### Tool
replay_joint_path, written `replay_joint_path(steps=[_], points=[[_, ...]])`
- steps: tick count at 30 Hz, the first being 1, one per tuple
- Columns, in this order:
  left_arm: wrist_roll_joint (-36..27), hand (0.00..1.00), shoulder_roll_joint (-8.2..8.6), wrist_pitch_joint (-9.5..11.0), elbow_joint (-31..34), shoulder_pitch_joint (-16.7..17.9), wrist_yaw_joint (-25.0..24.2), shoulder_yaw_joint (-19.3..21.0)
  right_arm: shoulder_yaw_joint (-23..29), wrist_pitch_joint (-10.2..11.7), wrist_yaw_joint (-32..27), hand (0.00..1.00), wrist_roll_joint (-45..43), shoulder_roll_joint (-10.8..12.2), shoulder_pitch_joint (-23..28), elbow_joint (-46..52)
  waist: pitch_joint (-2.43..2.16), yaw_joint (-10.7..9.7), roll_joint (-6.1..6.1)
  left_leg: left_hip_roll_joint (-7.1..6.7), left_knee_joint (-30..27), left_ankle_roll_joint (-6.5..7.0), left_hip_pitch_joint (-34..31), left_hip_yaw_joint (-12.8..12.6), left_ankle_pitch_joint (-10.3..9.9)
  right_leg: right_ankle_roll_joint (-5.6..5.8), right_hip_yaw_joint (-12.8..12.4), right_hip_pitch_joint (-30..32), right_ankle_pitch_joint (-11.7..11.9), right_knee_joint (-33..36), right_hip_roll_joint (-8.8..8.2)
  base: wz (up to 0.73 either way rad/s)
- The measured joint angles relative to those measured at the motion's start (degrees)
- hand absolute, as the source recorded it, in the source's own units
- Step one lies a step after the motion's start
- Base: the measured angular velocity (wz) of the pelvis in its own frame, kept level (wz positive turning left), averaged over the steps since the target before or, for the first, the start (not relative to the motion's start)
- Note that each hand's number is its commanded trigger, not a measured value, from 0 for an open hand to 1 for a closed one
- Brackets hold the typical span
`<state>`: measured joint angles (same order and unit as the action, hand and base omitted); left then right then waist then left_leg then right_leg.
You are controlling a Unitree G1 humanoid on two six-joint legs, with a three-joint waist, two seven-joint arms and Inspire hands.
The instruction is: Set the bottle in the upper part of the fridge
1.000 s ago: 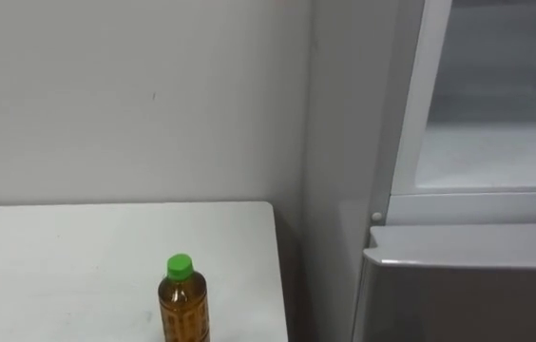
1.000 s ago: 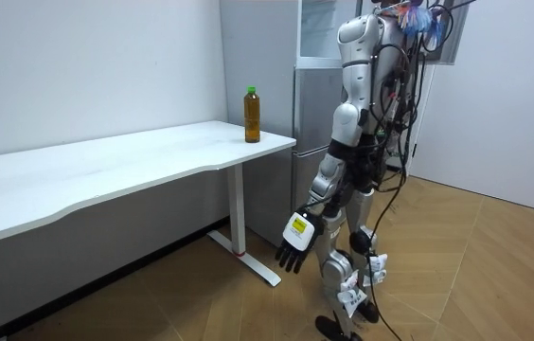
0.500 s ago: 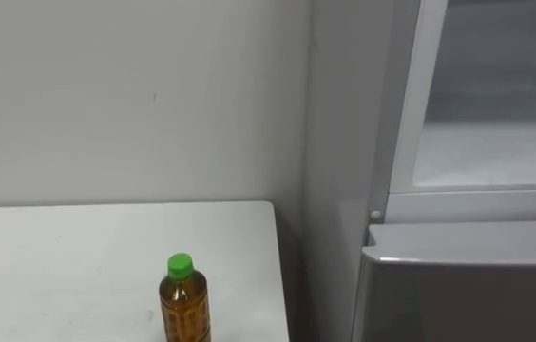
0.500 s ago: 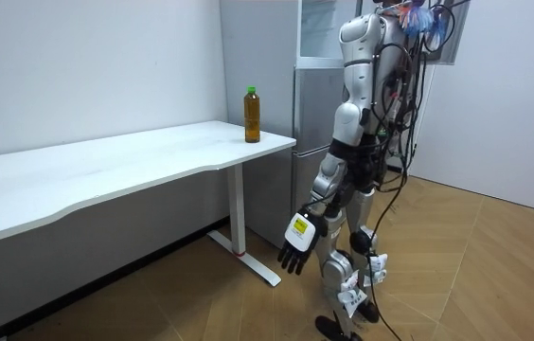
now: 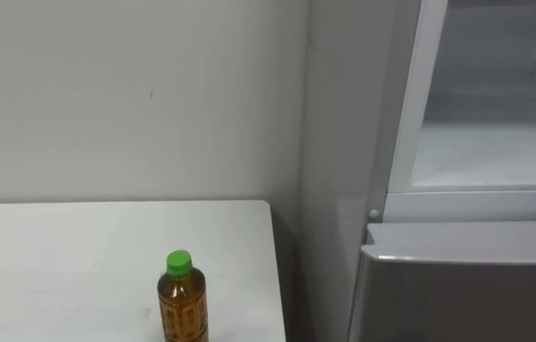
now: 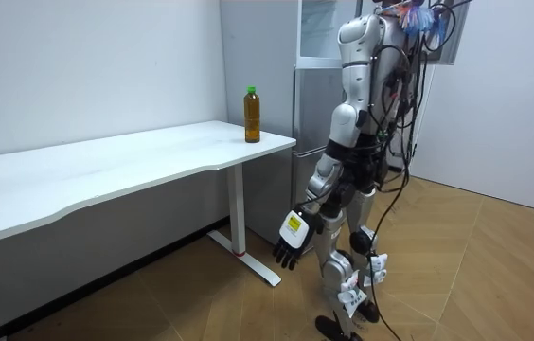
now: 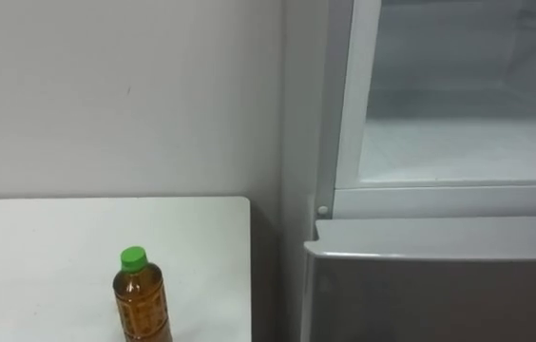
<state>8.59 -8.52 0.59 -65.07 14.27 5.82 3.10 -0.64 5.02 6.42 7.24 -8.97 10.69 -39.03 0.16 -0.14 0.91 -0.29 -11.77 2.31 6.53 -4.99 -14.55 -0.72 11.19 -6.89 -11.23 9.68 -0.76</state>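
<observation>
A long white table [image 6: 106, 175] carries an upright amber bottle [image 6: 252, 116] with a green cap, standing near one end.

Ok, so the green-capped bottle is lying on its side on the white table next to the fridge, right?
Not lying on its side: the bottle stands upright on the white table next to the fridge, as the left eye view shows.

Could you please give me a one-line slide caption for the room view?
Humanoid standing at the fridge, left hand hanging open, with the green-capped bottle upright at the end of the white table.
</observation>
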Motion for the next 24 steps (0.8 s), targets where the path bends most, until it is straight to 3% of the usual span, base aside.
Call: replay_joint_path(steps=[3,6,11,14,16,19,24], points=[[-0.04,0.00,-0.18,0.00,0.25,-0.19,-1.15,-0.03,-0.74,-0.86,0.18,0.00,-1.96,-0.38,2.24,4.06,-0.10,0.42,0.23,0.06,0.06,0.00,-0.31,-0.46,0.00,-0.01,-0.35,0.50,0.00,0.17,0.01,-0.05],[-0.01,0.00,-0.51,0.00,0.24,-0.76,-2.61,-0.04,-1.00,-2.72,0.67,0.00,-3.50,-0.59,3.88,11.15,0.32,0.29,0.27,0.09,-0.08,0.02,-1.50,-0.48,0.02,-0.01,-0.53,2.12,0.00,1.24,-0.07,-0.08],[-0.02,0.00,-1.20,0.10,0.38,-1.11,-3.04,-0.02,-1.06,-5.75,1.23,0.00,-3.81,-1.40,6.49,19.44,0.48,0.41,0.00,0.19,-0.07,0.03,-1.95,-1.20,0.02,-0.03,-1.43,3.25,-0.01,2.17,0.00,-0.11],[-0.08,0.00,-1.24,0.17,0.34,-1.04,-3.03,-0.03,-1.82,-7.32,1.17,0.00,-3.92,-3.17,6.53,21.18,0.57,0.98,-0.15,0.18,0.00,0.03,-1.93,-1.39,0.02,-0.03,-1.68,3.52,-0.01,2.54,0.16,-0.04],[-0.06,0.00,-1.38,0.14,0.27,-0.99,-3.02,-0.04,-3.10,-8.87,1.26,0.00,-6.13,-5.50,6.53,24.51,0.76,1.48,-0.25,0.19,0.11,0.06,-2.06,-1.43,0.04,-0.04,-1.73,4.05,-0.01,3.12,0.19,-0.12],[-0.07,0.00,-1.57,0.12,0.34,-0.92,-2.38,-0.25,-3.32,-12.47,1.27,0.00,-7.68,-9.13,6.54,30.99,0.85,1.81,-0.05,0.26,0.15,0.10,-1.85,-1.51,0.07,-0.09,-1.94,4.05,-0.01,3.38,0.09,-0.05],[-0.07,0.00,-1.72,0.12,0.29,-0.85,-2.13,-0.02,-2.98,-13.88,1.90,0.00,-9.81,-11.58,6.53,38.92,0.97,2.23,1.22,0.57,0.11,-0.07,-1.73,-2.84,0.24,-0.54,-3.29,4.69,0.03,4.01,0.34,-0.13]])
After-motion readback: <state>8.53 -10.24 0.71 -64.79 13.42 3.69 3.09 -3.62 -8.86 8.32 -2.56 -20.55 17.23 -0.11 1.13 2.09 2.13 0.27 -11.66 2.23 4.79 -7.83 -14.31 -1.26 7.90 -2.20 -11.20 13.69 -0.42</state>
